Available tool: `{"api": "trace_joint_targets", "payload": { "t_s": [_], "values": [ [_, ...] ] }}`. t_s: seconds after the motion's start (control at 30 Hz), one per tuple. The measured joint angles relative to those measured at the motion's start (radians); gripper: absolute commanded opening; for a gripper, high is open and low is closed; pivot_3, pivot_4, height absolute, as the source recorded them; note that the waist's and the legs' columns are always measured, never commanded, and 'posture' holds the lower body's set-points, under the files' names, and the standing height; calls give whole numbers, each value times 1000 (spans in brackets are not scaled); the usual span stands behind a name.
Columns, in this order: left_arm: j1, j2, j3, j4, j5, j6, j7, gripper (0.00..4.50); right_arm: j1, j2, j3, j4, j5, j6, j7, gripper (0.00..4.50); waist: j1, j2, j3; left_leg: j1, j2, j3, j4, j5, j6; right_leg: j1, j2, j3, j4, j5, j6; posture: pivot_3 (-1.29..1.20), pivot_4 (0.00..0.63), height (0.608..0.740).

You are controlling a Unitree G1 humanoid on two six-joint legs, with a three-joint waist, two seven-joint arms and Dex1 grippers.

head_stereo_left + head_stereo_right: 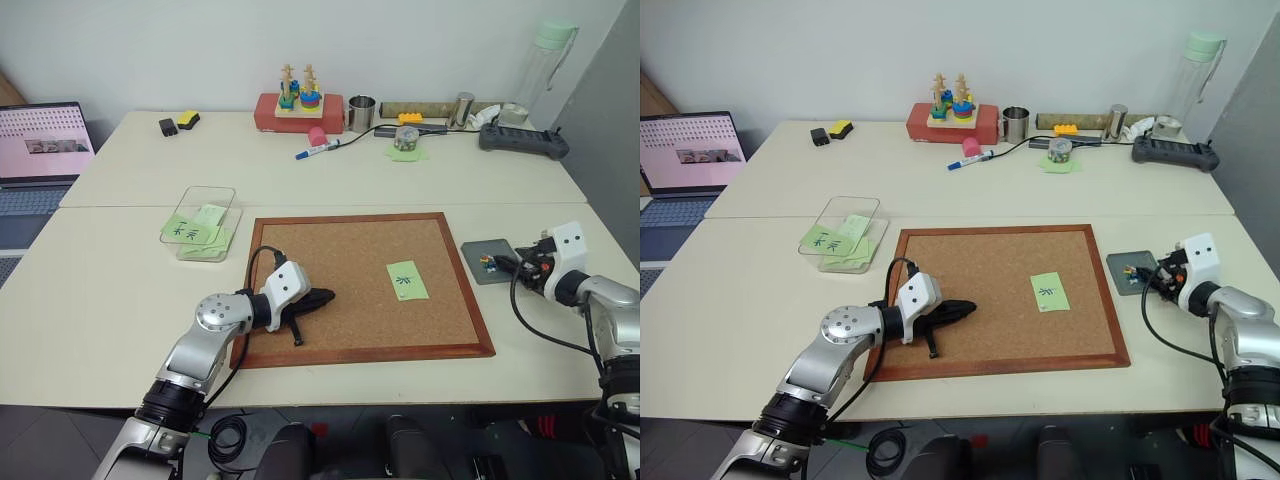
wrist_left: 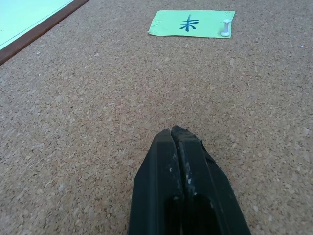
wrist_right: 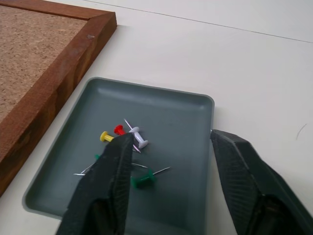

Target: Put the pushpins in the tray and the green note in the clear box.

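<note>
two cream tables [image 1: 120, 290] abut, seemingly under a pale wall [image 1: 200, 50].

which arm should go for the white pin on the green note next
Right, probably, though the left gripper hovers shut over the corkboard, pointing at the green note, whose white pin lies straight ahead. The right gripper is open over the tray, off the board.

Soft, even indoor light fills the scene. The table [image 1: 120, 290] carries only faint shadows. The laptop screen [image 1: 45, 140] glows pink and washed out.
</note>
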Motion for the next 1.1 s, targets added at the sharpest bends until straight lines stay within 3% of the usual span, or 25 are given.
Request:
{"api": "trace_joint_targets", "payload": {
  "t_s": [0.2,0.33,0.47,0.6,0.83,1.1],
  "values": [
    [1,0,0,0,0,0,0,0,5,-38,-16,-70,42,29,63,2535,0,0,0,0,0,0,0,0,0,0,0,0,0,0,0,0,150,740],
    [3,0,1,-2,0,-2,0,0,58,-112,-7,-249,94,64,193,2535,0,0,0,0,0,-1,0,0,0,0,0,-1,0,0,0,0,150,740],
    [3,2,3,-1,0,-2,0,0,124,-156,63,-469,142,107,318,2535,-1,0,0,0,1,-2,0,0,0,0,1,-1,0,0,0,0,150,740],
    [2,1,3,-1,0,-1,-3,0,125,-132,160,-582,139,114,336,2535,0,0,0,0,1,-2,0,0,0,0,0,0,-1,0,0,0,150,740],
    [2,2,3,-1,0,-1,-5,0,99,-30,310,-535,21,43,295,2535,1,0,0,0,1,-3,0,0,0,0,0,-1,-1,0,0,0,150,740],
    [2,2,3,-1,0,0,-6,0,47,39,359,-405,-46,-49,295,2535,1,0,0,0,0,-4,0,0,0,0,0,-1,-1,0,0,0,150,740]
  ]
}}
